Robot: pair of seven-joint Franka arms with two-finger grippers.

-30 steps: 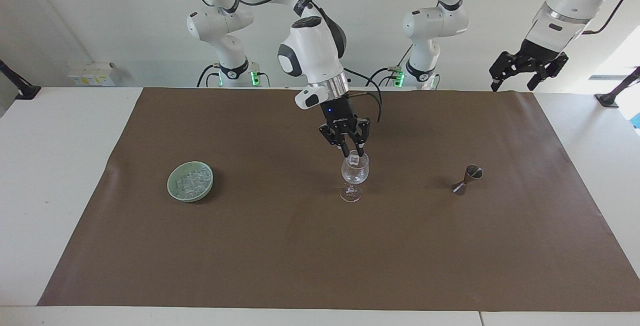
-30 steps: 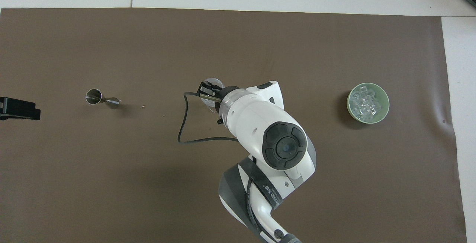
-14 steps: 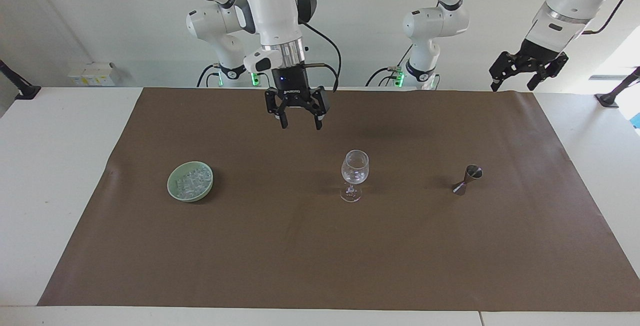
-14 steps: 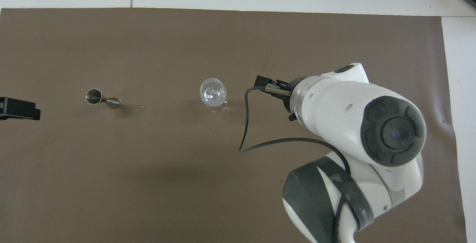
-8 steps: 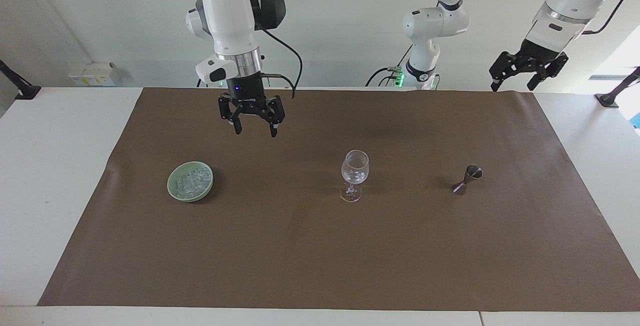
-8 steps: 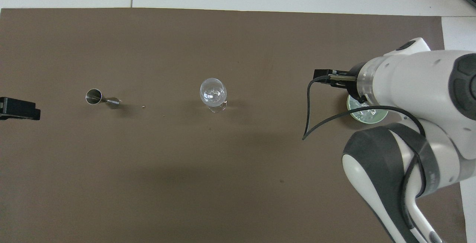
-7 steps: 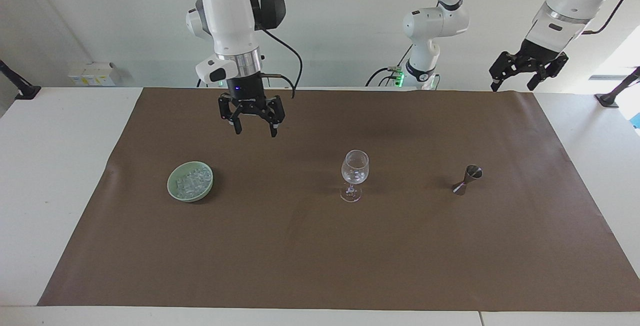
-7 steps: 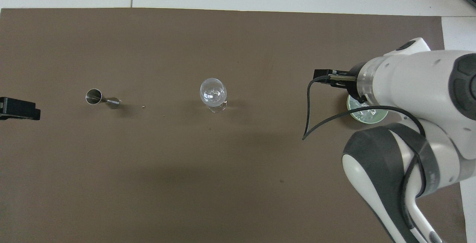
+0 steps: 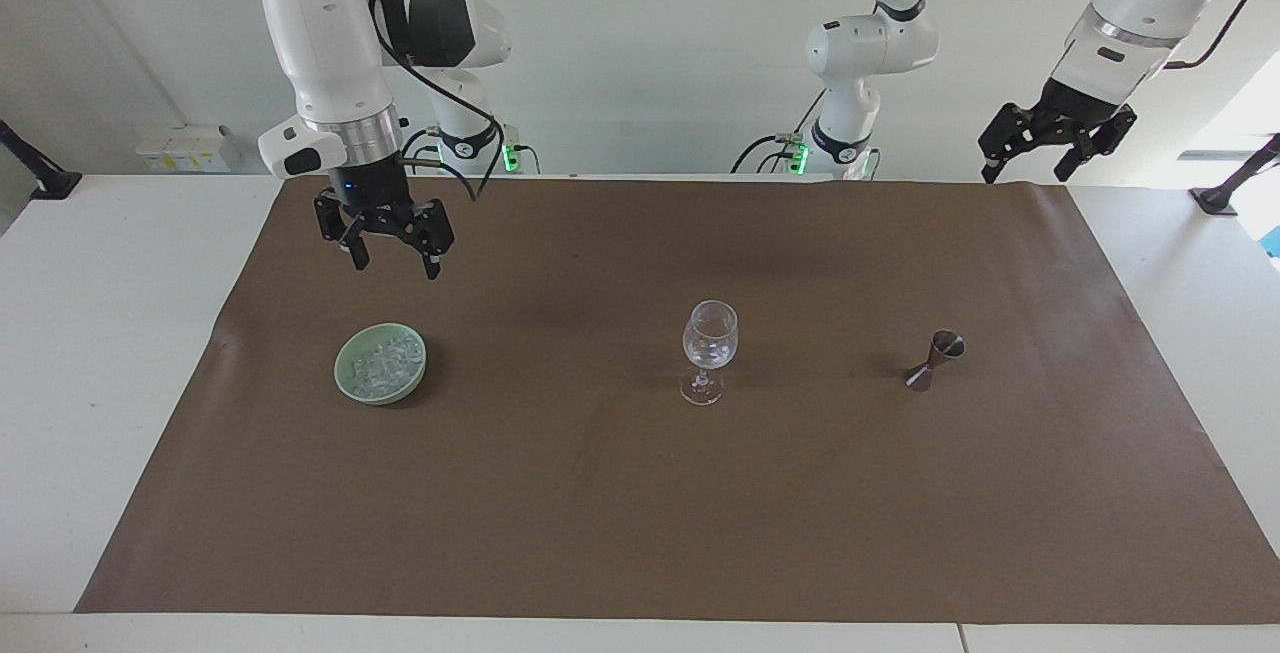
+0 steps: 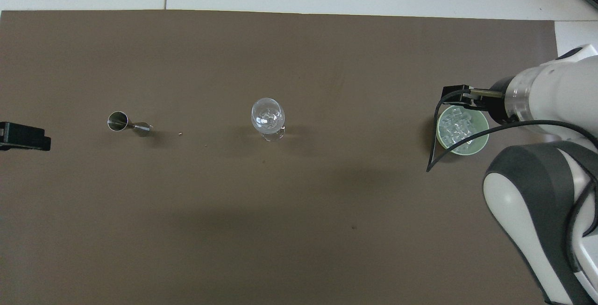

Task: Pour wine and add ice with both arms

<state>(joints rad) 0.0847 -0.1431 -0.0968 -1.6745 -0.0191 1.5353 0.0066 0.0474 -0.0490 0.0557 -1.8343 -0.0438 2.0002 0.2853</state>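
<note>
The ice is a heap of small clear cubes in a pale green bowl on the brown mat, toward the right arm's end of the table. My right gripper hangs open and empty, high over the mat beside that bowl. In the overhead view the right arm's black gripper is in plain view at the bowl's rim, with the white wrist to the right of the bowl. A clear stemmed wine glass stands upright mid-mat. My left gripper waits open, raised over the left arm's end of the table. Wine is out of view.
A small metal jigger stands on the mat between the glass and the left arm's end. The brown mat covers most of the white table. A loose black cable hangs from the right wrist by the bowl.
My right gripper, open and empty, has swung from near the wine glass toward the right arm's end and now hangs by the bowl. The left arm, glass and jigger have not moved.
</note>
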